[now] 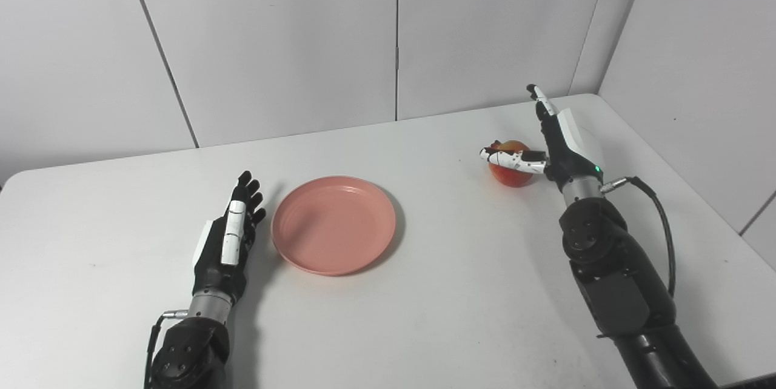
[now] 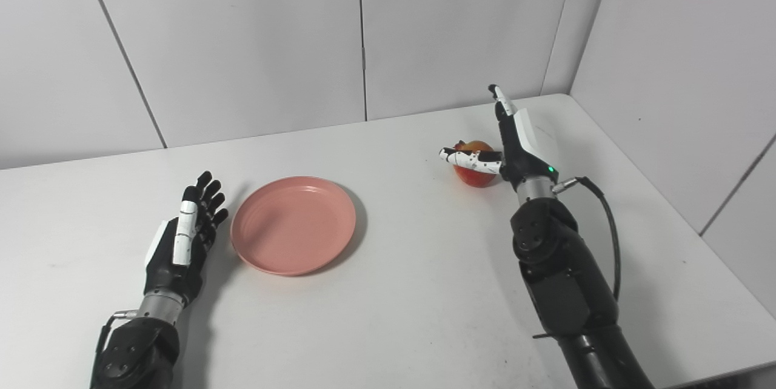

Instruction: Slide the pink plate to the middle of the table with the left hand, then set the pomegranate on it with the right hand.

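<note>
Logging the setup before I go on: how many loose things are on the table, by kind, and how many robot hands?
Pink plate: 1
Pomegranate: 1
Robot hands: 2, left robot hand and right robot hand, both open
Total: 2 loose things on the table, 4 counting the robot hands

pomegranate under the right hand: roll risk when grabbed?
Probably. The pomegranate looks round and sits on bare table, so a nudge may roll it. Its skin looks smooth, perhaps slippery. The right hand is open beside it, thumb across its top, not yet closed.
</note>
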You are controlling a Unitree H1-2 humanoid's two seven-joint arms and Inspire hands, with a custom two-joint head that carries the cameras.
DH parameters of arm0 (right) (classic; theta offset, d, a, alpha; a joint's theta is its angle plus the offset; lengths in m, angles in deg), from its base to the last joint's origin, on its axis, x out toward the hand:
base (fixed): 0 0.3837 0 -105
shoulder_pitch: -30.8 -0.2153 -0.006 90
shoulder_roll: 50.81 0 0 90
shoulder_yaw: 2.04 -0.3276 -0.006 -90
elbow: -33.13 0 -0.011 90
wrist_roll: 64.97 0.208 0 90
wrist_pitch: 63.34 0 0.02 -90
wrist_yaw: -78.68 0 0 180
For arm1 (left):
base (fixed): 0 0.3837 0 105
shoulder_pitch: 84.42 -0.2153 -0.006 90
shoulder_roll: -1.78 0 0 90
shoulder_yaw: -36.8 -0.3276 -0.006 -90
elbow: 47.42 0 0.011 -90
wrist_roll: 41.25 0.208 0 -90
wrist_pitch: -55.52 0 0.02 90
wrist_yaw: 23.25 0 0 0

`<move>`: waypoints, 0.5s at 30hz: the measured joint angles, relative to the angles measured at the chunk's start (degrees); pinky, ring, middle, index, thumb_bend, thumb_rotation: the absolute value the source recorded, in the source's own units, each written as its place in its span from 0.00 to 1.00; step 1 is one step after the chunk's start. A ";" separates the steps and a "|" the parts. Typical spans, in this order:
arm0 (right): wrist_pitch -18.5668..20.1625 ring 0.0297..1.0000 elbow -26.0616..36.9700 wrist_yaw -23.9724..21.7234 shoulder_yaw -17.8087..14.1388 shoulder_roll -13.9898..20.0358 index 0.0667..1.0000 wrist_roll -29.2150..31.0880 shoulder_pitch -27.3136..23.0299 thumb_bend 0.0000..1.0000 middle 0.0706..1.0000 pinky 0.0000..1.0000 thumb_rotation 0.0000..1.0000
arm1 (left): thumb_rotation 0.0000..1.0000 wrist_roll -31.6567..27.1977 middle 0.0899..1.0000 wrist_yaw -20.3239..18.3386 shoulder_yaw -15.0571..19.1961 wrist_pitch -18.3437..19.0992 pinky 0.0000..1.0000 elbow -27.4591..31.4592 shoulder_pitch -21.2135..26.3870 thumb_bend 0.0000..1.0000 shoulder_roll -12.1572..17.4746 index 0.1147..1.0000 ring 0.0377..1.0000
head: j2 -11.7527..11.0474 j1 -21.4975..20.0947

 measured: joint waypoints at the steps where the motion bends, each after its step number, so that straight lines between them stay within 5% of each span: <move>1: 0.00 0.89 -0.36 0.00 0.25 0.07 0.93 -0.03 0.00 1.00 0.91 0.79 0.39 | 1.00 0.00 1.00 -0.09 -0.03 -0.02 0.99 0.14 -0.04 0.75 0.00 1.00 1.00 | 0.09 0.00; 15: 0.14 0.87 -2.92 -0.05 2.13 1.13 0.90 -0.33 -0.15 1.00 0.88 0.79 0.29 | 1.00 -0.57 1.00 -0.94 0.08 -0.11 1.00 0.40 -0.16 0.75 0.07 1.00 1.00 | 0.97 0.09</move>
